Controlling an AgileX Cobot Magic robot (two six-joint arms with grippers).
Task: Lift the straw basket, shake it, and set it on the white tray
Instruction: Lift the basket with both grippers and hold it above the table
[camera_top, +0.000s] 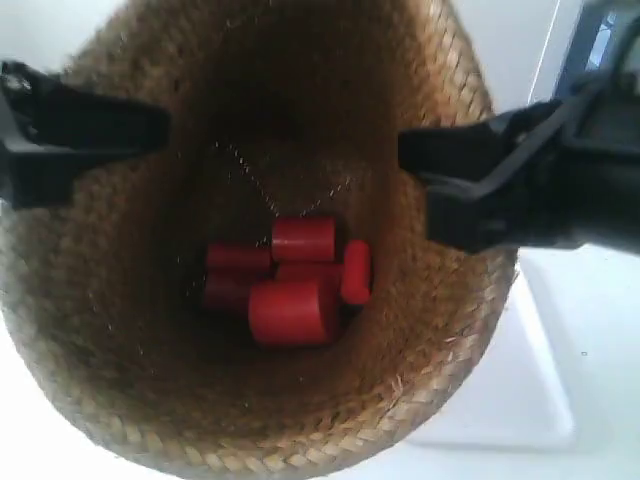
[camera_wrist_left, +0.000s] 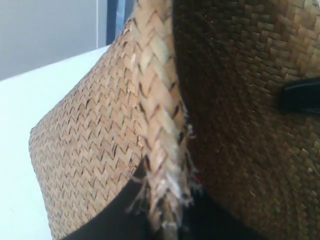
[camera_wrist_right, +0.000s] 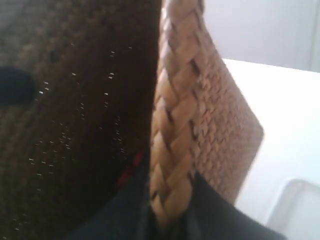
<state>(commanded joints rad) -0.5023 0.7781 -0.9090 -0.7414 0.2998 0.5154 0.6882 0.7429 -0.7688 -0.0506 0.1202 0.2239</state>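
The left gripper (camera_wrist_left: 165, 226) and right gripper (camera_wrist_right: 168, 220) were each clamped on the straw basket's (camera_top: 120, 330) braided rim, on opposite sides. Red cylinders (camera_top: 290, 282) sat inside, and the white tray (camera_top: 522, 392) peeked out past its edge.

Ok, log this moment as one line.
left claw: shut on straw basket rim | right claw: shut on opposite rim | inside: red cylinders | white tray: partly hidden by basket

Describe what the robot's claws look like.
Both are plain matte black. The claw at the exterior view's left is a blocky wedge tapering to a blunt tip; the claw at the exterior view's right is chunkier, with angular stepped edges. No cables or markings show.
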